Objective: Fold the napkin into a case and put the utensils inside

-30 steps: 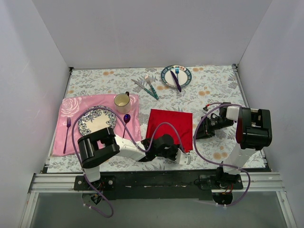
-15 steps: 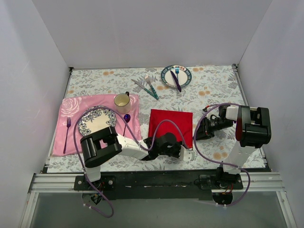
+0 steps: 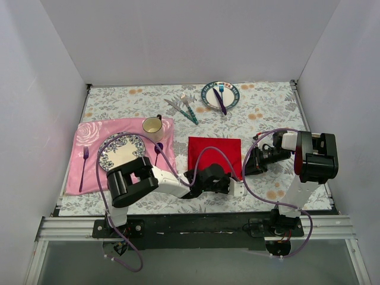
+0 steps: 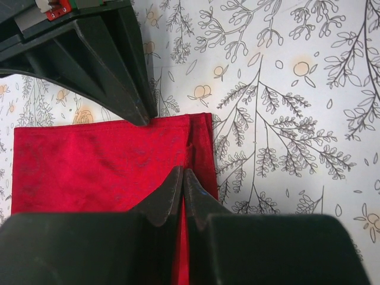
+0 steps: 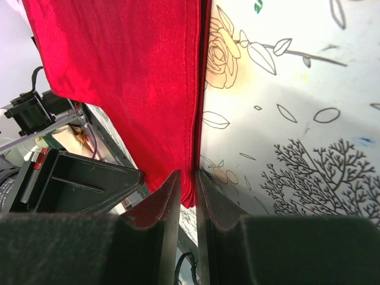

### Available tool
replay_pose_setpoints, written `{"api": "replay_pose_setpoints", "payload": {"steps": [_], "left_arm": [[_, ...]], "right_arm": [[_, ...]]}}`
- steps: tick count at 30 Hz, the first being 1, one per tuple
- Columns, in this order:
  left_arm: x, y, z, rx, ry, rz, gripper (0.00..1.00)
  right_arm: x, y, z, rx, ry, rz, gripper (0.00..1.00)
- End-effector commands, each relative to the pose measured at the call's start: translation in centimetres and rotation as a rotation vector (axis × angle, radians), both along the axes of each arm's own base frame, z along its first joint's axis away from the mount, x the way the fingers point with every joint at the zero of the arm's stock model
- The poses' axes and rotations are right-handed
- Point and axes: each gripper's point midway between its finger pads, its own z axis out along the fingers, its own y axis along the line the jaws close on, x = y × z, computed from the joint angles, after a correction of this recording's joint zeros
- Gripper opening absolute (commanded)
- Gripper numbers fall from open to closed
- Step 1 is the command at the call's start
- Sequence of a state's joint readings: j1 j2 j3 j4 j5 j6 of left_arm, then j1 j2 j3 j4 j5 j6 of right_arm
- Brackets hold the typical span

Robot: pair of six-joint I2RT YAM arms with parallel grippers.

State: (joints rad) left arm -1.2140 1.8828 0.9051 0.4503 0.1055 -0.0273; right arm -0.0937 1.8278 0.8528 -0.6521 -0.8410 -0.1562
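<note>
With the left hand [image 4: 183,178] pinched shut on the near edge of the red napkin [image 3: 215,153], which lies flat on the table [image 3: 261,113], and the right hand [image 5: 189,178] narrowly parted astride its right edge, grip unclear, uneven lifting could skew the fold.

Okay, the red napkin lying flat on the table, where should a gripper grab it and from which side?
Take the napkin at its near right corner, coming down from above on the near side. It lies flat on the tablecloth, so only the rim offers a lip, and bare cloth flanks that corner. The left gripper is shut on a ridge there.
</note>
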Motion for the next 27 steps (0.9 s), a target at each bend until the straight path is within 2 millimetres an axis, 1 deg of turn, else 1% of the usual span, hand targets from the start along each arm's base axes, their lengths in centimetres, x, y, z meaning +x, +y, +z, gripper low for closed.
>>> {"api": "replay_pose_setpoints", "payload": {"steps": [1, 4, 7, 8, 9, 10, 11, 12, 13, 14, 15, 16, 17, 18, 19, 20, 21, 22, 23, 24, 25, 26, 27], "left_arm": [[0.9, -1.3, 1.8, -0.065, -0.007, 0.033, 0.00], [1.4, -1.3, 2.3, -0.073, -0.008, 0.065, 0.00], [1.6, -0.6, 3.2, -0.083, 0.014, 0.087, 0.21], [1.5, -0.3, 3.4, -0.079, 0.029, 0.084, 0.25], [1.3, 0.3, 4.3, -0.076, 0.041, 0.080, 0.31], [1.5, 0.9, 4.6, -0.073, 0.050, 0.086, 0.33], [1.2, 2.0, 4.2, -0.041, 0.066, 0.084, 0.35], [1.2, 2.6, 5.7, -0.061, 0.059, 0.081, 0.38], [1.1, 3.4, 5.9, -0.057, 0.068, 0.071, 0.39], [0.6, 4.6, 5.1, -0.016, 0.086, 0.066, 0.39], [0.3, 5.2, 5.3, -0.010, 0.097, 0.056, 0.40], [0.4, 5.9, 6.7, -0.034, 0.097, 0.056, 0.41], [0.0, 6.9, 6.2, -0.001, 0.124, 0.052, 0.41], [-0.2, 7.5, 6.4, 0.007, 0.134, 0.048, 0.42], [0.3, 8.2, 7.0, -0.002, 0.137, 0.063, 0.41], [0.2, 9.0, 6.6, 0.021, 0.163, 0.074, 0.41], [0.3, 9.4, 6.7, 0.027, 0.177, 0.078, 0.41], [1.1, 10.0, 7.1, 0.016, 0.188, 0.094, 0.40], [0.6, 10.8, 6.4, 0.051, 0.230, 0.095, 0.40], [0.5, 11.3, 6.2, 0.056, 0.262, 0.095, 0.40], [0.9, 11.7, 6.2, 0.065, 0.276, 0.100, 0.40], [0.8, 12.1, 5.7, 0.096, 0.292, 0.109, 0.39], [0.7, 12.3, 5.5, 0.109, 0.300, 0.102, 0.39]], "right_arm": [[-0.4, 0.0, -0.6, -0.014, 0.001, 0.012, 0.24], [-0.4, 0.0, -0.6, -0.012, 0.001, 0.012, 0.24], [-0.3, 0.0, -0.6, -0.014, -0.002, 0.013, 0.23], [-0.3, 0.0, -0.6, -0.014, -0.001, 0.014, 0.22], [-0.3, 0.0, -0.5, -0.014, -0.002, 0.015, 0.22], [0.0, -0.1, -0.4, -0.014, -0.011, 0.017, 0.22], [0.2, 0.0, 0.0, -0.003, -0.025, 0.018, 0.22], [0.3, 0.1, 0.4, 0.008, -0.038, 0.019, 0.22], [0.5, 0.3, 0.7, 0.021, -0.052, 0.017, 0.22], [0.7, 0.6, 1.7, 0.055, -0.083, 0.015, 0.24], [0.7, 0.9, 2.3, 0.076, -0.103, 0.018, 0.25], [0.7, 1.1, 2.9, 0.095, -0.118, 0.019, 0.26], [0.9, 1.3, 3.9, 0.116, -0.153, 0.022, 0.28], [0.8, 1.3, 4.3, 0.123, -0.170, 0.030, 0.29], [0.5, 1.3, 4.7, 0.126, -0.183, 0.043, 0.31], [0.5, 1.3, 5.3, 0.123, -0.215, 0.053, 0.34], [0.5, 1.3, 5.7, 0.119, -0.230, 0.061, 0.36], [0.4, 1.3, 6.1, 0.123, -0.246, 0.071, 0.37], [0.9, 1.3, 7.0, 0.121, -0.296, 0.085, 0.39], [1.3, 1.2, 7.3, 0.109, -0.330, 0.100, 0.40], [1.7, 1.1, 7.4, 0.089, -0.369, 0.124, 0.41], [2.1, 0.8, 7.6, 0.063, -0.396, 0.139, 0.42], [3.0, 0.6, 8.3, 0.048, -0.449, 0.162, 0.43]]}}
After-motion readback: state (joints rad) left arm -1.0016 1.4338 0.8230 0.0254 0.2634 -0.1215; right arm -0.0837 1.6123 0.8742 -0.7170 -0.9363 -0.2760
